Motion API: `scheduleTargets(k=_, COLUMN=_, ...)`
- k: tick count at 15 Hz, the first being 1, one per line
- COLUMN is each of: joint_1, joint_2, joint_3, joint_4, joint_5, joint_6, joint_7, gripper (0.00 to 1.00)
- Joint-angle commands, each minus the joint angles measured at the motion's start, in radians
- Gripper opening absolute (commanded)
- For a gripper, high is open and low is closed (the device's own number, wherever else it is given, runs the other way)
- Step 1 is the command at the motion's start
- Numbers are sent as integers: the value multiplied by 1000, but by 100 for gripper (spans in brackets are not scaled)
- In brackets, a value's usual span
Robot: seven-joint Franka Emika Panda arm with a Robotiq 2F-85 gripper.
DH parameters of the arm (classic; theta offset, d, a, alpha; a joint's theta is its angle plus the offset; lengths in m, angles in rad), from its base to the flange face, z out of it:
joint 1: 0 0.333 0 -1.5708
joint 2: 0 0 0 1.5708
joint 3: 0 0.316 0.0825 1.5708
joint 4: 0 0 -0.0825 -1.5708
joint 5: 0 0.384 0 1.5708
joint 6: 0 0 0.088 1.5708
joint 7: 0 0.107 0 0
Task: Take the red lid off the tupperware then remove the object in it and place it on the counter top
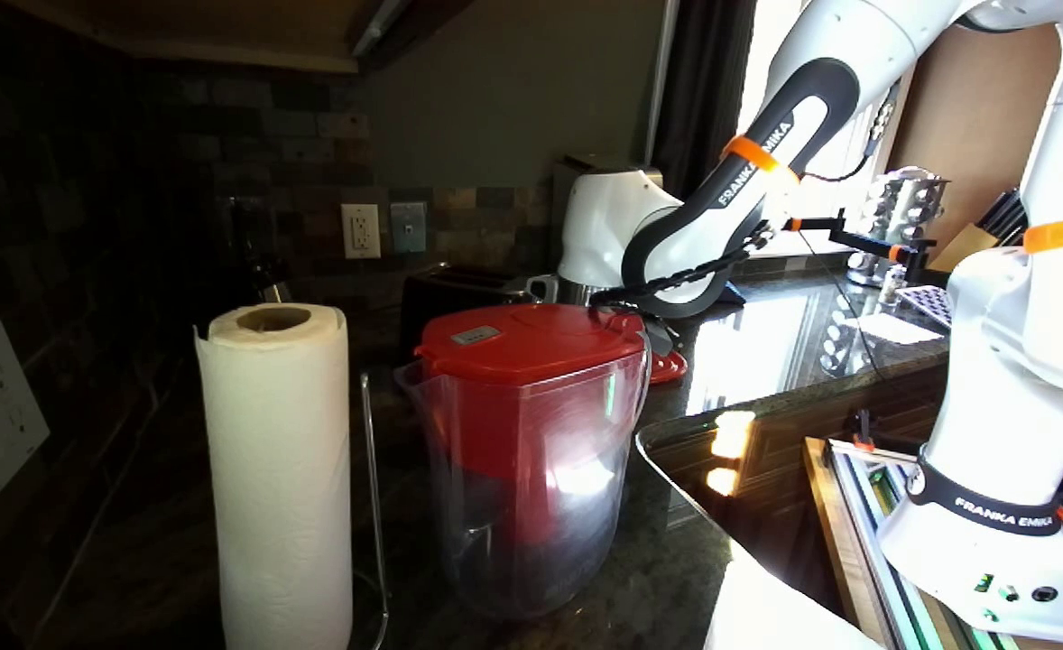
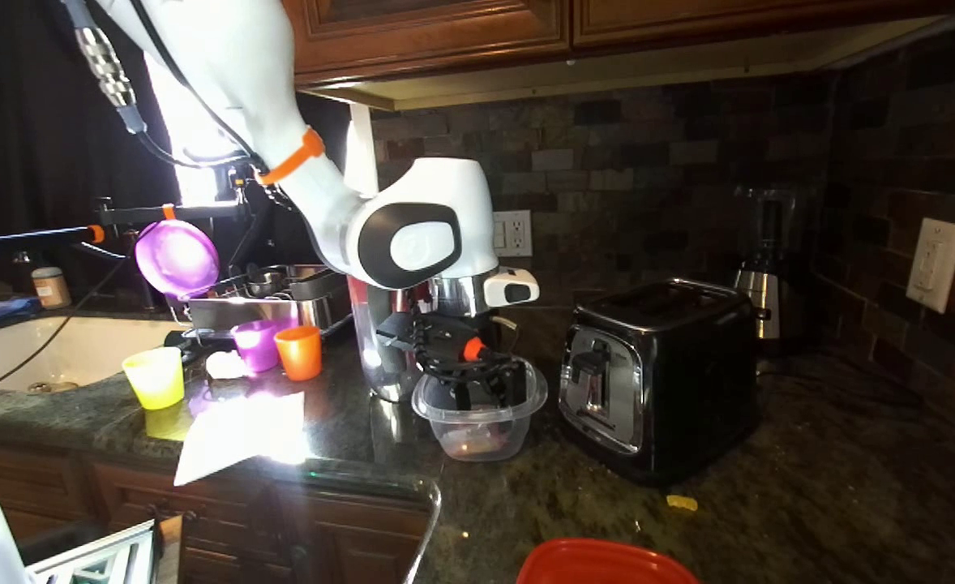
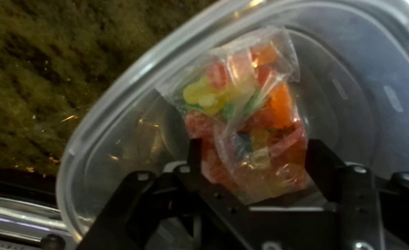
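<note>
Red lid (image 2: pixel 607 564) nearest; toaster (image 2: pixel 692 385) close beside tupperware (image 2: pixel 487 416); pitcher (image 2: pixel 380 373) behind

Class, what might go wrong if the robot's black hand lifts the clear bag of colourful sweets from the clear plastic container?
The hand could pinch only loose, crinkled film, so the bag may slip. It might catch the curved rim of the container, tipping it. A sideways move could bump the black-and-silver toaster standing close by.

The dark counter top (image 2: pixel 526 511) is carrying the tub (image 2: pixel 477 417) under the jaws, the toaster (image 2: pixel 664 381) and pitcher (image 1: pixel 522 460) near them, the red lid (image 2: pixel 607 564) and cups (image 2: pixel 256 347) farther off.
</note>
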Motion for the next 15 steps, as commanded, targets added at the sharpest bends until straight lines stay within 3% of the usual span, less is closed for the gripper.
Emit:
scheduleTargets(k=1, joint_1=-2, joint_2=14, joint_3=7, joint_4=2, joint_5=-46, joint_6=12, joint_7=44, gripper=45)
scheduleTargets(k=7, joint_1=-3, joint_2=14, joint_3=6, joint_4=11, joint_5=-76, joint_6=14, joint_7=71, gripper=1)
scheduleTargets(k=15, joint_1=-3, joint_2=-38, joint_3=11, joint_4=-4, joint_5=-30, joint_6=5, joint_7=50, gripper=0)
